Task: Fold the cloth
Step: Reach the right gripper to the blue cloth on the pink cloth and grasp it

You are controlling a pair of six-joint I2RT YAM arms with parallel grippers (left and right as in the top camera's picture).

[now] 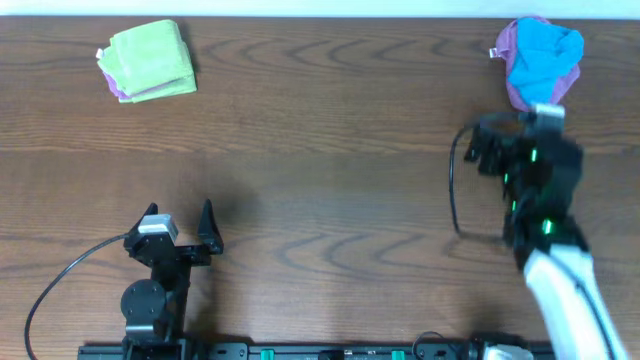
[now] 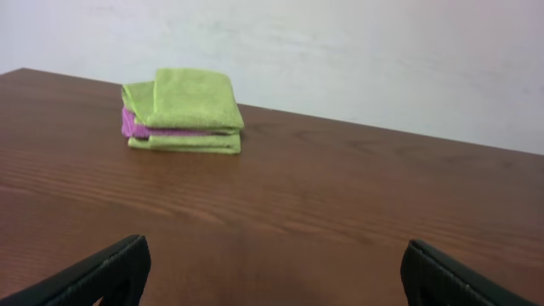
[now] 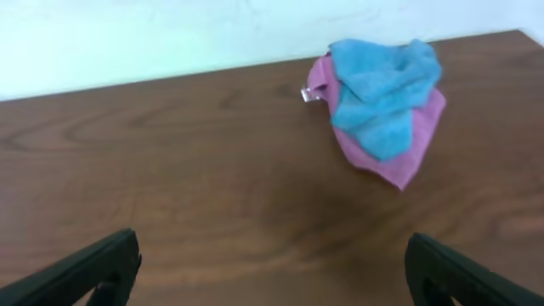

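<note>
Zero folds made, and nothing in hand: your right tool point(image 3: 270, 276) hangs with its jaws spread to the full and empty, just short of the cloth point(image 3: 382, 85). The cloth lies crumpled in a heap on top of a purple cloth point(image 3: 399, 166) at the far right corner of the tabletop point(image 1: 330, 150).

Your left tool point(image 2: 272, 289), equally wide and equally empty, is held up at the near left, well apart from the work. It looks toward a green pile point(image 2: 183, 102) of folded fabric at the far left, with a pink-purple layer showing in its side.

By the look of it you are at the approach, ahead of the first grasp. The next move likely calls for you to pinch the blue fabric alone, high on the heap, so the purple one beneath does not come along. You would then carry it to the bare middle of the tabletop, where it can be spread flat before any edge is brought over. Both tools may be needed for that spread.

The surface is dark brown wood grain, bare between the two piles, and a plain pale wall point(image 2: 382, 51) runs behind its far edge.
</note>
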